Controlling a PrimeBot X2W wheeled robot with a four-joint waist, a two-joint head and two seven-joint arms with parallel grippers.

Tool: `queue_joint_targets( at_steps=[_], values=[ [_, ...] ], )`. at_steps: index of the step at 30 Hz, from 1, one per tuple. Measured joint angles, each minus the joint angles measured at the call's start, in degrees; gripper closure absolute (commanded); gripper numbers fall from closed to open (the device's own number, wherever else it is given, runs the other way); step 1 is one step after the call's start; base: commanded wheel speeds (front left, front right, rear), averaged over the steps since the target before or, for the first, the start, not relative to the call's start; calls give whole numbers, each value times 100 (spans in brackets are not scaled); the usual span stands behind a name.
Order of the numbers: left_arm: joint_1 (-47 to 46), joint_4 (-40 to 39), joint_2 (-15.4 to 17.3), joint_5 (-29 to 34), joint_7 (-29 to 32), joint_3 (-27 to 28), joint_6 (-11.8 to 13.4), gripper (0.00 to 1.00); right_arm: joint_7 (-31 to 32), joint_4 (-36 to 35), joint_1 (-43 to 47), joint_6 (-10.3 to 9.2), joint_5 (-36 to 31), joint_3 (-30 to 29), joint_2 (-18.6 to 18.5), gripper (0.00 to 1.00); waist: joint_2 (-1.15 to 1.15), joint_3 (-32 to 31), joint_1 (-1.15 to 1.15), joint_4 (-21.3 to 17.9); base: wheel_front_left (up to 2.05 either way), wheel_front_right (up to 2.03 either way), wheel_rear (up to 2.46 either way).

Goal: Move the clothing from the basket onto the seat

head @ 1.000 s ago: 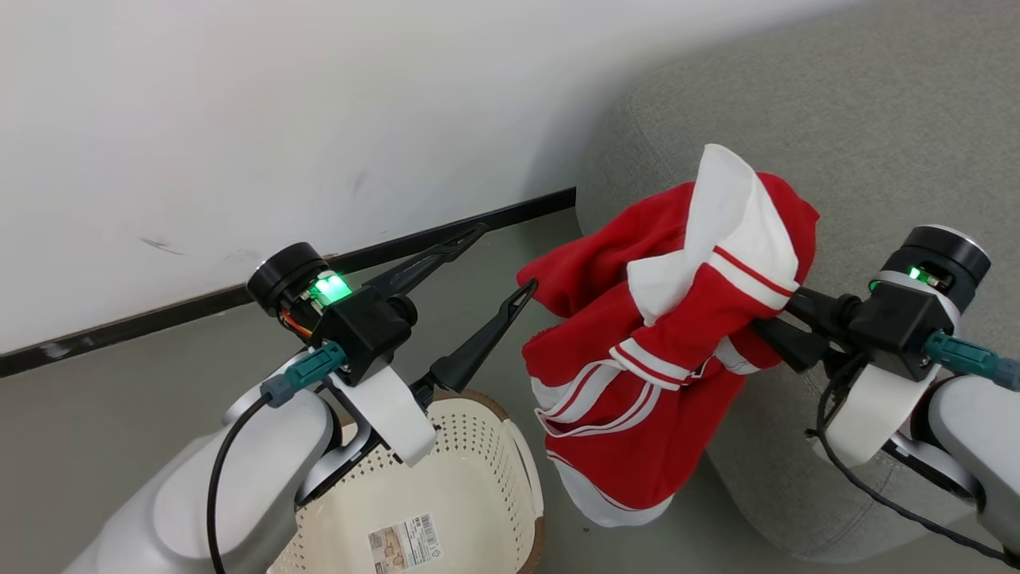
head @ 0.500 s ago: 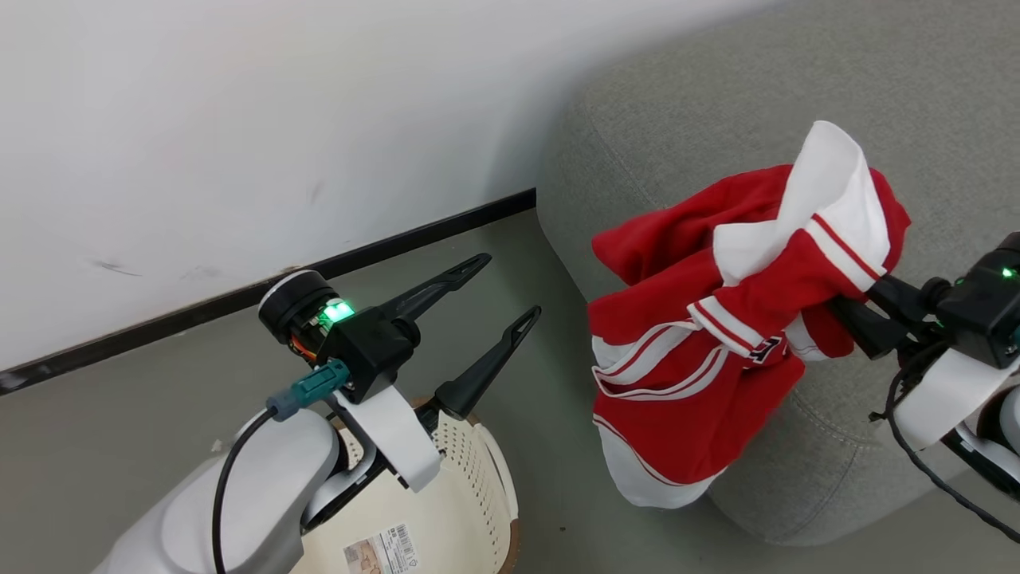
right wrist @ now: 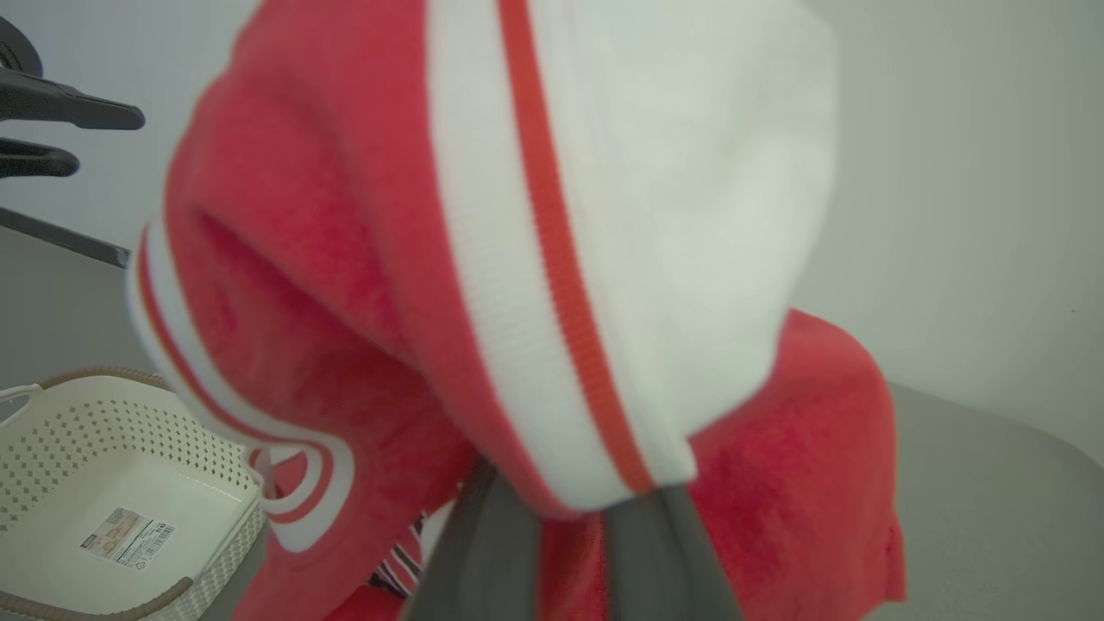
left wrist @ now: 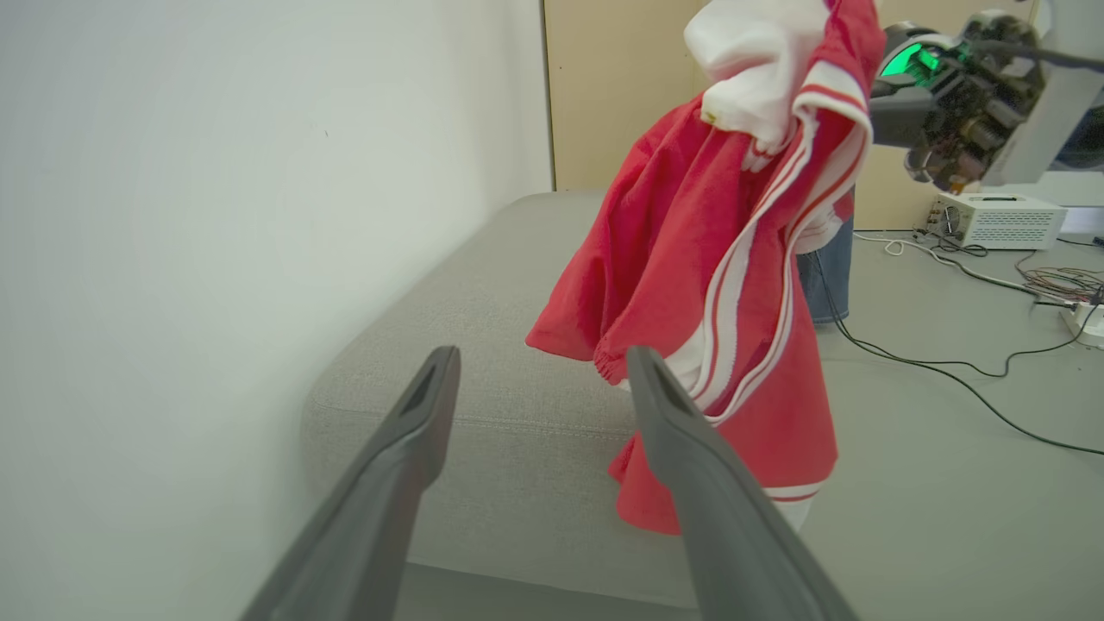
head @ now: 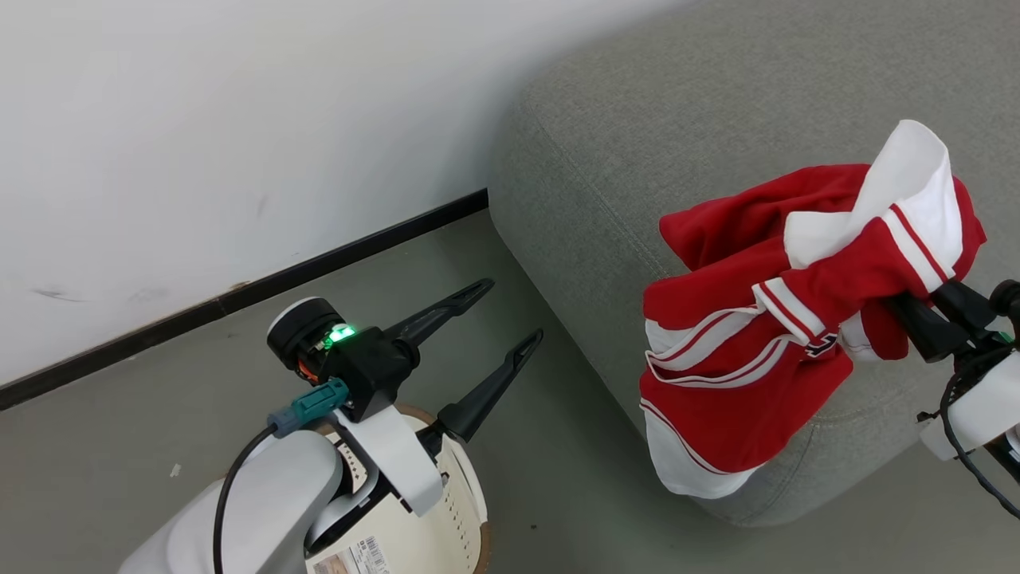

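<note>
The clothing, a red jersey with white panels and striped trim, hangs bunched from my right gripper, which is shut on it at the head view's right edge. It dangles over the front corner of the seat, a grey sofa, its lower hem hanging past the edge. In the right wrist view the clothing covers the fingertips of my right gripper. My left gripper stands open and holds nothing above the basket. The left wrist view shows my left gripper facing the seat and the clothing.
A white wall with a black baseboard runs behind the basket. The cream basket shows a paper label on its bottom. On the grey floor beyond the seat lie cables and a white box, before a beige panel.
The head camera has turned toward the seat. My right gripper has carried the clothing rightward, away from the basket and over the seat's corner. The left gripper has stayed open.
</note>
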Motion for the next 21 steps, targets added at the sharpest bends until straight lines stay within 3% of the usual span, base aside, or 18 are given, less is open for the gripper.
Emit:
queue_joint_targets(
  at_steps=[21],
  values=[
    [177,-112,-32,-34,-58,-34,12,0,0,108,521,0,119,-747,292,100,0,226,0,-484,0,0,0]
  ],
)
